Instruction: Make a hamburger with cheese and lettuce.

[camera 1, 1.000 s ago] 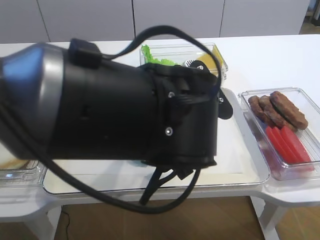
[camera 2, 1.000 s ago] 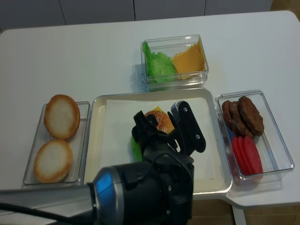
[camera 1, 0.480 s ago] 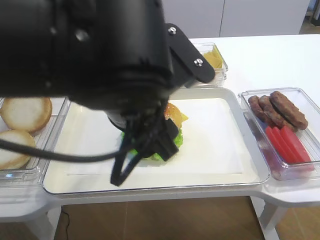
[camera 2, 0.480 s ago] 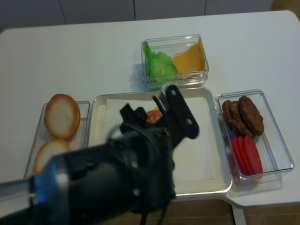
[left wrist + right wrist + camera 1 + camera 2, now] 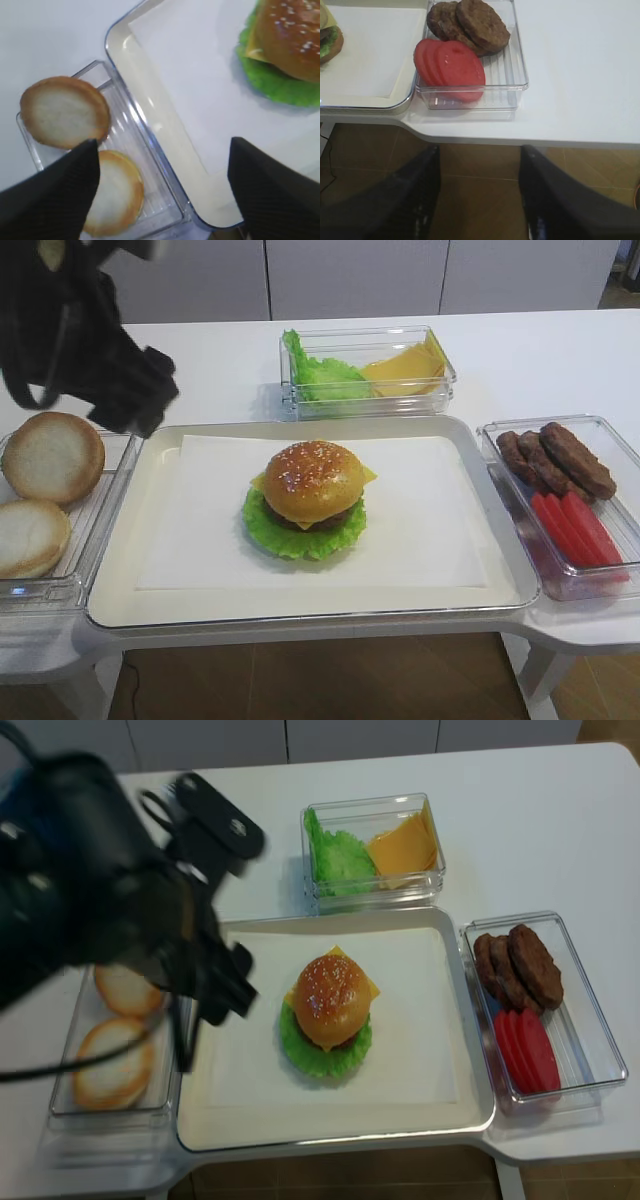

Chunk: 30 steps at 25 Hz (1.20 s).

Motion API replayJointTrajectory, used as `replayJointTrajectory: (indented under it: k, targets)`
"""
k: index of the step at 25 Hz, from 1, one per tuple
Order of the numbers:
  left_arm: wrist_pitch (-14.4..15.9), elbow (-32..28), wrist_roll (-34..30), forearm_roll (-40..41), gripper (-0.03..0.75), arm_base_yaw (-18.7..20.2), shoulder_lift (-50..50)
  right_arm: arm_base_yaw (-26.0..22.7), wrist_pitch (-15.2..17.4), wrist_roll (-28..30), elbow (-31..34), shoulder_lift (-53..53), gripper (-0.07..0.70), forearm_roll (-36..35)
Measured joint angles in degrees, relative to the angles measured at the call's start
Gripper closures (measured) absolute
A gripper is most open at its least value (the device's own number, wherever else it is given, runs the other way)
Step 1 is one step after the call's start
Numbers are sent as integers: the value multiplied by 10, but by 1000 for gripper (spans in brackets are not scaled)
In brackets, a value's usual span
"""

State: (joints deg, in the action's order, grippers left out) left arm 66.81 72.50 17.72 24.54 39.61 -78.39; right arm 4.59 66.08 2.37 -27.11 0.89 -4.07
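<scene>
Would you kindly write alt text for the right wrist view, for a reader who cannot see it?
A clear tray at a white table's edge holds overlapping red tomato slices in front of brown patties. At far left, the hamburger's edge sits on a white serving tray. The right pincer shows open dark fingers over brown floor.
</scene>
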Motion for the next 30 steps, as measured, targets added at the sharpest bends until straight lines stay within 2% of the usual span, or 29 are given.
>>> replayJointTrajectory:
  k: [5, 9, 12, 16, 20, 24, 30]
  targets:
    - [7, -1, -35, -63, 139, -112, 47, 0, 0, -1, 0, 0, 244, 0]
    - [11, -31, -41, -74, 148, -168, 94, 0, 0, -1, 0, 0, 244, 0]
    - [11, -69, -44, -78, 150, -196, 137, 0, 0, -1, 0, 0, 244, 0]
    - [11, -126, -49, -81, 151, -217, 209, 0, 0, -1, 0, 0, 244, 0]
    - [25, -165, -47, -81, 151, -221, 284, 0, 0, -1, 0, 0, 244, 0]
    - [48, -176, -41, -82, 151, -221, 353, 0, 0, -1, 0, 0, 244, 0]
    - [53, -178, -39, -82, 151, -223, 443, 0, 0, -1, 0, 0, 244, 0]
